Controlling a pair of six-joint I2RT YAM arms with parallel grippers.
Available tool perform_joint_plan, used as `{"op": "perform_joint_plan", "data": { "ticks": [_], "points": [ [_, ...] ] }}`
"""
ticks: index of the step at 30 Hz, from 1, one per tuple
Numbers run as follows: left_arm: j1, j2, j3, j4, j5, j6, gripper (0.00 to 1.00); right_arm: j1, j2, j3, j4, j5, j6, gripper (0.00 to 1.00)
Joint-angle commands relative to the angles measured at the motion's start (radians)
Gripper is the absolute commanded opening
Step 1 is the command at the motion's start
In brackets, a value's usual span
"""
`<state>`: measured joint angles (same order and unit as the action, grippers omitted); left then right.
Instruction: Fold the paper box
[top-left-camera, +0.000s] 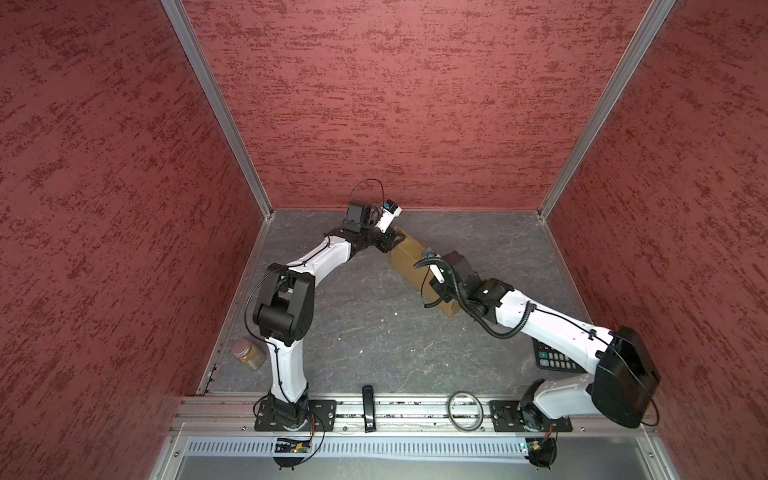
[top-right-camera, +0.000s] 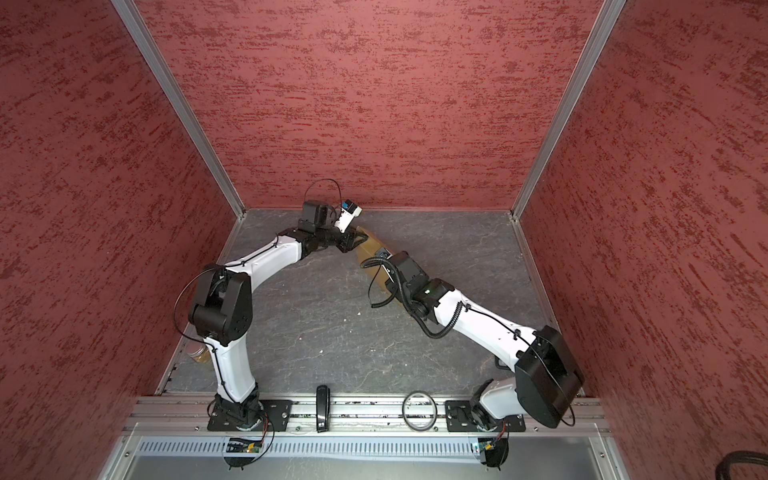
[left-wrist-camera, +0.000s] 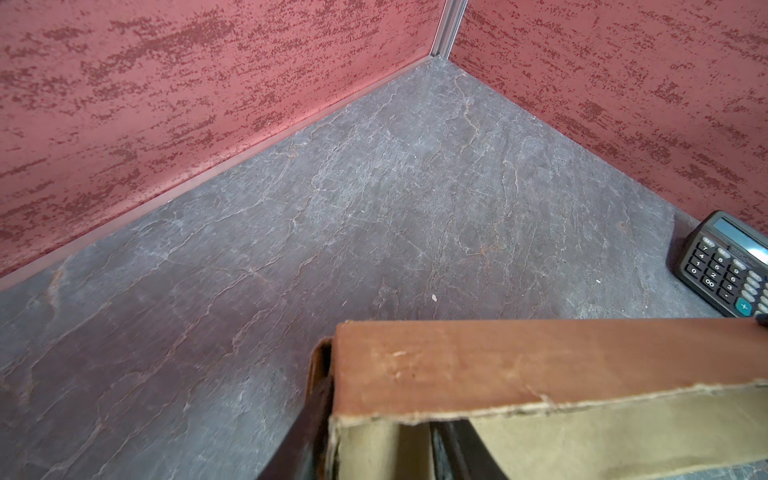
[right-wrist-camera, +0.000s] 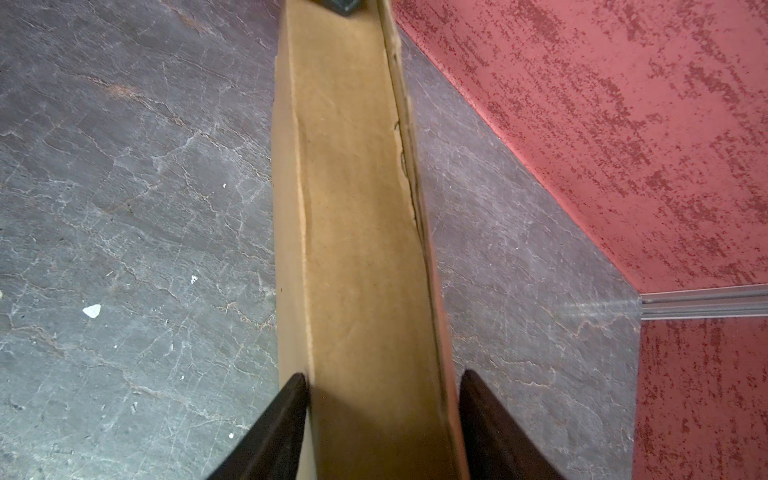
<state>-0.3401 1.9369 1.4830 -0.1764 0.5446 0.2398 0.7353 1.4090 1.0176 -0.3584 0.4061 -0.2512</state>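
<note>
The paper box (top-left-camera: 409, 257) (top-right-camera: 368, 249) is brown cardboard standing on the grey table toward the back, slanting between my two arms. My left gripper (top-left-camera: 392, 245) (left-wrist-camera: 384, 399) is at its far end. It is open and straddles the end wall, one finger (left-wrist-camera: 316, 415) outside against the cardboard and the other inside, apart from it. My right gripper (right-wrist-camera: 384, 374) (top-left-camera: 432, 259) is further along the paper box (right-wrist-camera: 357, 208). It grips the narrow upper face, with a finger on each long side. Arms hide the box's near end in the top right view.
A black calculator (top-left-camera: 555, 359) (left-wrist-camera: 731, 266) lies at the right, partly under the right arm. A lidded jar (top-left-camera: 248, 353) stands at the front left. A black bar-shaped device (top-left-camera: 368, 409) and a ring (top-left-camera: 465, 409) rest on the front rail. Red walls enclose three sides.
</note>
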Motion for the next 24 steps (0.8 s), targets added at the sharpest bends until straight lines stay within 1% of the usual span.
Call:
{"op": "perform_joint_plan", "data": {
  "ticks": [1, 13, 17, 24],
  "points": [
    [0.022, 0.020, -0.055, -0.136, -0.047, -0.008, 0.40, 0.006, 0.016, -0.013, 0.005, 0.034, 0.019, 0.58],
    [0.025, 0.015, -0.046, -0.153, -0.028, 0.003, 0.44, 0.004, 0.033, -0.026, 0.009, 0.034, 0.026, 0.58],
    [0.025, 0.033, -0.013, -0.171, -0.023, 0.012, 0.43, 0.004, 0.038, -0.025, 0.006, 0.029, 0.012, 0.63],
    [0.024, 0.082, 0.044, -0.205, -0.008, 0.021, 0.42, 0.004, 0.036, -0.021, 0.018, 0.038, -0.038, 0.65]
  ]
}}
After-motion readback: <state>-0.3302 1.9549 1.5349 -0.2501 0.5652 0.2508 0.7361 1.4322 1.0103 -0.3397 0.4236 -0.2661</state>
